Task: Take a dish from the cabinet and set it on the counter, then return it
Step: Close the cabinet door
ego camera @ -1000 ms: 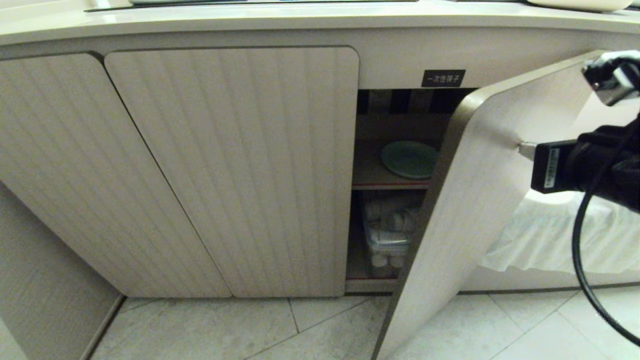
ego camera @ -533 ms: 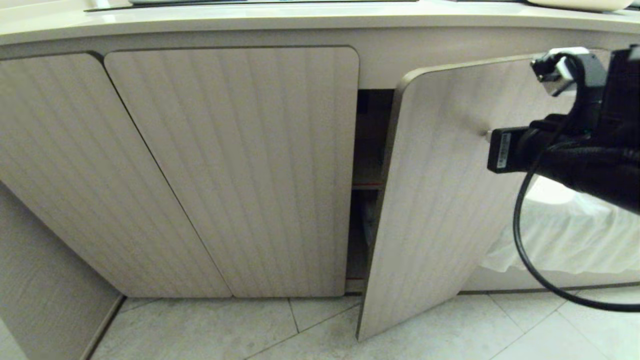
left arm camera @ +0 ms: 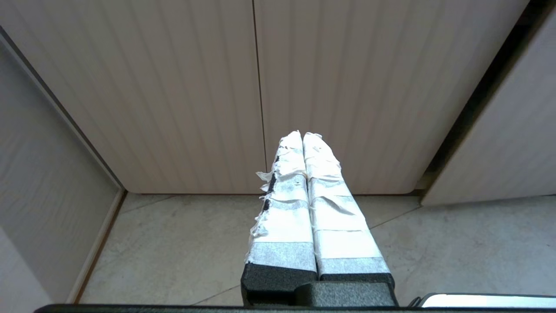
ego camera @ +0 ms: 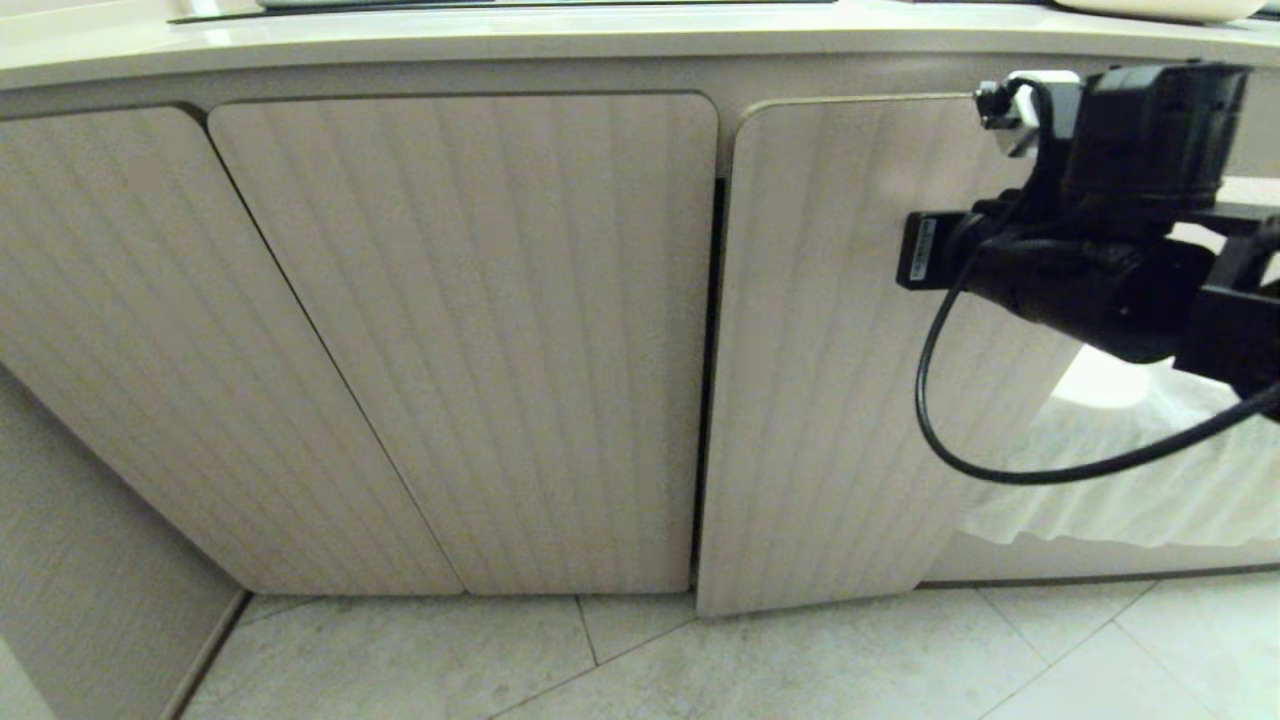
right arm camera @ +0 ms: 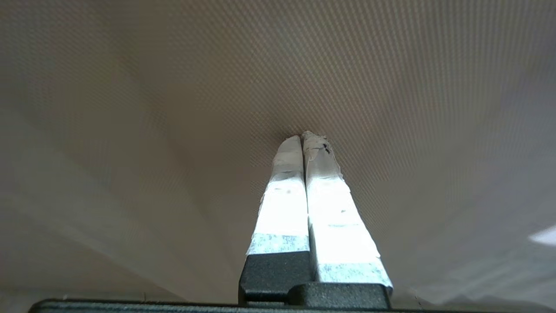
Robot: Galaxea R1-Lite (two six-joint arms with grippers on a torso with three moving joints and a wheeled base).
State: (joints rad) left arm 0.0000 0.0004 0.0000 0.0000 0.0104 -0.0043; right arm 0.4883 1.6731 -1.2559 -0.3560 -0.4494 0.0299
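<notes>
The cabinet's ribbed beige door [ego camera: 820,380] stands almost shut, with only a thin dark gap along its left edge. The dish is hidden behind it. My right arm [ego camera: 1080,280] reaches in from the right. Its gripper [right arm camera: 302,137] is shut and empty, with its taped tips pressed against the door face [right arm camera: 217,87]. The cream counter [ego camera: 600,40] runs along the top. My left gripper [left arm camera: 302,134] is parked low and is shut on nothing. It points at the closed doors and the floor, with the nearly shut door [left arm camera: 512,143] off to its side.
Two like ribbed doors [ego camera: 470,330] [ego camera: 120,320] stay closed to the left. Pale floor tiles [ego camera: 500,660] lie below. A white cloth [ego camera: 1120,480] hangs right of the door, under my arm's black cable [ego camera: 930,400]. A side wall [ego camera: 80,600] bounds the left.
The door has swung from wide open to almost shut, covering the green dish, the shelves and the black label. My right arm has moved left with it.
</notes>
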